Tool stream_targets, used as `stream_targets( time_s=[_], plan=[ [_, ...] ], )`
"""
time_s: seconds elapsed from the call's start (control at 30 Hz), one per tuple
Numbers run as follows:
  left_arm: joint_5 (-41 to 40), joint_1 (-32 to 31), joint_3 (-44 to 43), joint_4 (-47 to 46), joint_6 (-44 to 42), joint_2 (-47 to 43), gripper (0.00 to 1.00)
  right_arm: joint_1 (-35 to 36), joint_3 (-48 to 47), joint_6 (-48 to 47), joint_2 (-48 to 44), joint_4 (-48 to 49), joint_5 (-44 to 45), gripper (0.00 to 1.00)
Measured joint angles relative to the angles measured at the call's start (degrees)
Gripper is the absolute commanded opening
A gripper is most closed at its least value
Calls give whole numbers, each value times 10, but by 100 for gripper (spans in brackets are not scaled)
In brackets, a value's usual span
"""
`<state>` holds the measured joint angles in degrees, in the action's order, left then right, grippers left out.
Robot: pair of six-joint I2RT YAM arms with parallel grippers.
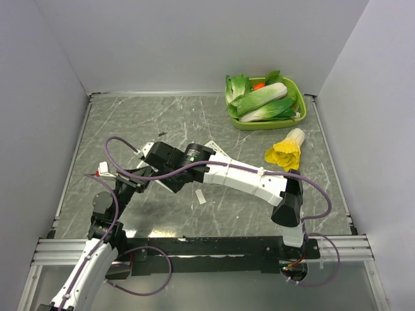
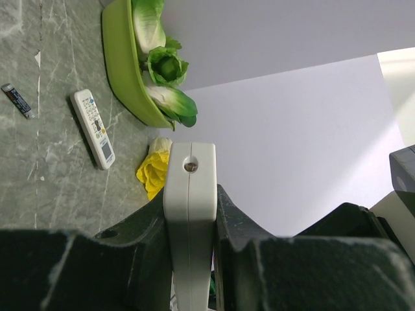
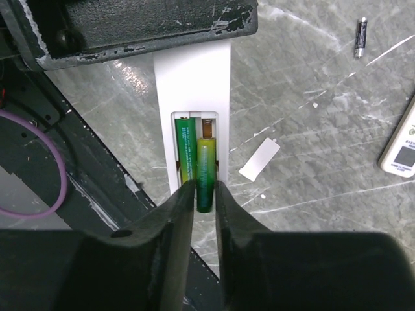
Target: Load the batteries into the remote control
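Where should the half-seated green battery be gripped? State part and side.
Grip the half-seated battery at its protruding end, pinching across its width from the remote control's free end. Its other end is in the bay beside the seated battery; only this end sticks out, between the right gripper's fingertips.

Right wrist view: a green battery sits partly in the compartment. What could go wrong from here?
The second battery appears to overhang the compartment's near edge, unseated; once the right claw lets go it could pop out of the remote control. The left claw grips only the remote's far end, so pushing down might tilt it.
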<state>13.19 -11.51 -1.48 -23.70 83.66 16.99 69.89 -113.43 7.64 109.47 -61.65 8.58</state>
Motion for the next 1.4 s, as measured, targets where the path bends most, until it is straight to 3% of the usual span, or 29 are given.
stream_targets(
  time_s=[0.37, 0.67, 0.9, 1.03, 1.23, 1.4],
  plan=[
    [0, 0, 0, 0, 3, 5, 2, 3, -2, 0, 3, 0, 5, 34],
    [-4, 0, 0, -16, 18, 13, 2, 10, 19, -13, -20, 32, 13, 44],
    [4, 0, 0, -35, 33, 13, 2, 12, 86, -28, -84, 100, 22, 46],
    [5, 0, 0, -35, 37, 12, 2, 11, 172, -35, -143, 168, 18, 46],
    [9, -1, 0, -35, 43, 12, 2, 7, 310, -49, -272, 262, -5, 35],
    [10, -1, 0, -34, 44, 11, 2, -6, 398, -52, -351, 344, -37, 15]
  ],
)
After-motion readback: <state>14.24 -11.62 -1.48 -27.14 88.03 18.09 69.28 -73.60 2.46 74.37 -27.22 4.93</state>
